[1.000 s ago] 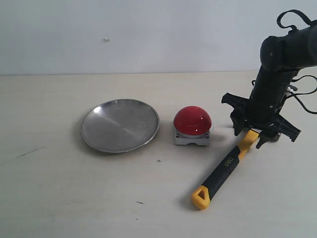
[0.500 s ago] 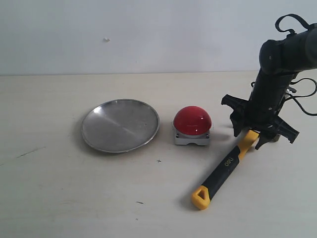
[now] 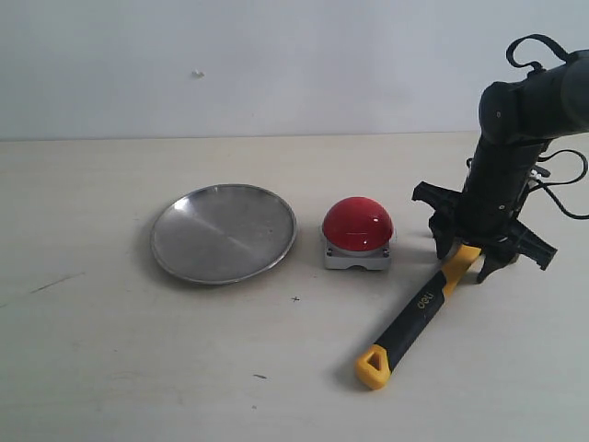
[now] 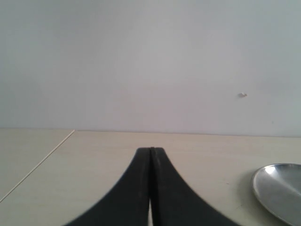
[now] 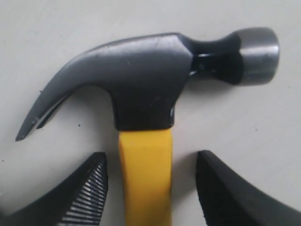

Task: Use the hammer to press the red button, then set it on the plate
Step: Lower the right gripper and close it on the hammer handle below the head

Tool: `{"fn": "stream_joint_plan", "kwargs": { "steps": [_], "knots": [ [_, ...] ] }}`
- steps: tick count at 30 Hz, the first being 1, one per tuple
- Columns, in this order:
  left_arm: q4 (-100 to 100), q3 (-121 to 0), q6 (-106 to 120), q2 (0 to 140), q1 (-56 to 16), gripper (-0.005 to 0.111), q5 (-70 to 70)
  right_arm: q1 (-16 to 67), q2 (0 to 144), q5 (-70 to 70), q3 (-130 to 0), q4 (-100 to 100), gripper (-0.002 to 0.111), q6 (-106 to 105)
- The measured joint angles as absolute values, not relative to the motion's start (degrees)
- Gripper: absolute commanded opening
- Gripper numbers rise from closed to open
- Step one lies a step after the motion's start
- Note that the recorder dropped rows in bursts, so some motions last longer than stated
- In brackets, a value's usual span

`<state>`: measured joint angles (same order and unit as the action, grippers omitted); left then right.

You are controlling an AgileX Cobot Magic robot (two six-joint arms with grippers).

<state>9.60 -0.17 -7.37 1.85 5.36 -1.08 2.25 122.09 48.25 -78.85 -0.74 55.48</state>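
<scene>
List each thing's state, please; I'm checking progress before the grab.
hammer: lying flat on the table, not yet gripped.
red button: upright, nothing touching it.
plate: flat on the table, holding nothing.
right gripper: open, jaws either side of the hammer handle, gaps showing.
left gripper: shut, holding nothing.

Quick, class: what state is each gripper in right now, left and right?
Left gripper: closed, holding nothing.
Right gripper: open, jaws either side of the hammer handle, not gripping it.

One hammer [image 3: 414,315], one red button [image 3: 357,224], one plate [image 3: 224,232], two grippers.
</scene>
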Motion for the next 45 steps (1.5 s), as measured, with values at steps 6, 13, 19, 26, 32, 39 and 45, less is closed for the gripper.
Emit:
{"fn": "stream_joint_plan", "kwargs": {
  "steps": [6, 13, 19, 26, 32, 39, 45],
  "knots": [
    [9.6, -0.17, -7.37, 1.85, 5.36, 0.0, -1.2, 2.25, 122.09, 48.16, -78.85, -1.21, 0.055, 56.03],
    [9.6, -0.17, -7.37, 1.85, 5.36, 0.0, -1.2, 2.16, 123.06, 48.56, -79.45, -1.21, 0.055, 56.03],
    [9.6, -0.17, -7.37, 1.85, 5.36, 0.0, -1.2, 2.16, 123.19, 48.7, -79.68, -0.97, 0.043, 55.9],
    [9.6, -0.17, -7.37, 1.85, 5.36, 0.0, -1.2, 1.94, 123.41, 48.32, -79.92, 0.88, 0.0, 54.1],
    [9.6, -0.17, -7.37, 1.85, 5.36, 0.0, -1.2, 1.94, 123.41, 48.17, -79.92, 1.19, 0.0, 53.3],
    [9.6, -0.17, -7.37, 1.85, 5.36, 0.0, -1.2, 1.94, 123.41, 48.17, -79.92, 1.19, 0.0, 53.25],
    [9.6, -0.17, -7.37, 1.85, 5.36, 0.0, -1.2, 1.94, 123.41, 48.17, -79.92, 1.19, 0.0, 53.15]
  ]
}}
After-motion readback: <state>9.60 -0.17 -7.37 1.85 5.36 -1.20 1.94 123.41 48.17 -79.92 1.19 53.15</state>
